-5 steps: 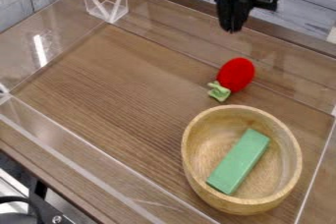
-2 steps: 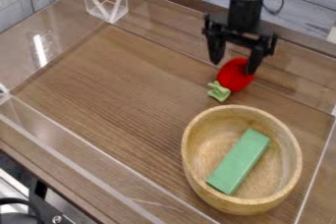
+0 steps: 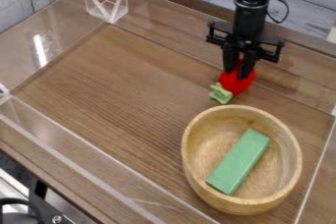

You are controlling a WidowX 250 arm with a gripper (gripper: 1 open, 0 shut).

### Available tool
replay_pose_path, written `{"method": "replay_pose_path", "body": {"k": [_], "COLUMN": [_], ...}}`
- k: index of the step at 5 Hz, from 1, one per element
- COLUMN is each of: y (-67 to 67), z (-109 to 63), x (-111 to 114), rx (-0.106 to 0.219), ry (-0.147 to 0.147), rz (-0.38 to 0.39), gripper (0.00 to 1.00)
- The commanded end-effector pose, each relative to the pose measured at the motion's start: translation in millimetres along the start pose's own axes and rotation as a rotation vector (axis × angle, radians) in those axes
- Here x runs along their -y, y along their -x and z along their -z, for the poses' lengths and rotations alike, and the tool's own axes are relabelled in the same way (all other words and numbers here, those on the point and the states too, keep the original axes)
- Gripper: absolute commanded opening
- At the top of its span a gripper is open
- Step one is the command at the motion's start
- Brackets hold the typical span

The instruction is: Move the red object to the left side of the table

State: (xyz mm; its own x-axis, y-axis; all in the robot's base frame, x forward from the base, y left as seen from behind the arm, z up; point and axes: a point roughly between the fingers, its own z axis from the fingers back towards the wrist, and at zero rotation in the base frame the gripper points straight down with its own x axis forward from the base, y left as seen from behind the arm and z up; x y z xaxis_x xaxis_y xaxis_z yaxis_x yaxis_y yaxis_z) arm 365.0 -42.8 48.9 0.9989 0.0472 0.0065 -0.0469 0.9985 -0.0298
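Note:
The red object (image 3: 237, 82) is a small bright-red strawberry-like toy with a light-green leafy stem (image 3: 221, 92), lying on the brown wood-grain table (image 3: 118, 90) at the right, just above the bowl. My black gripper (image 3: 243, 71) comes straight down on it, and its fingers stand narrow against the toy's top and sides, covering most of the red body. The toy still rests on the tabletop.
A round light wooden bowl (image 3: 199, 159) holding a green rectangular block (image 3: 239, 161) sits at the front right, close below the toy. Low clear acrylic walls (image 3: 39, 51) border the table, with a folded clear piece (image 3: 105, 5) at the back left.
The gripper came down from above the table, spread wide around the red toy, then narrowed onto it. The toy has not moved.

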Motion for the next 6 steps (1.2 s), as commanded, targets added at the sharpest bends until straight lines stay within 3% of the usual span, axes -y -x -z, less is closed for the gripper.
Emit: {"method": "replay_pose_path", "body": {"k": [1,2,3,4,5,6], "y": [0.2,5.2,8.4,17.2,25.4,23.6], "z": [-55.0,-96.4,-119.0,-104.8,-89.4,-84.2], "x": [4,-19,-45,-61,-56,-74], "rx": [0.135,0.209,0.237,0.216,0.198,0.195], "ry": [0.023,0.021,0.014,0.011,0.013,0.011], "rz": [-0.016,-0.089,-0.176,-0.172,-0.122,-0.103], "gripper": [0.00,0.00,0.00,0.00,0.00,0.00]}}
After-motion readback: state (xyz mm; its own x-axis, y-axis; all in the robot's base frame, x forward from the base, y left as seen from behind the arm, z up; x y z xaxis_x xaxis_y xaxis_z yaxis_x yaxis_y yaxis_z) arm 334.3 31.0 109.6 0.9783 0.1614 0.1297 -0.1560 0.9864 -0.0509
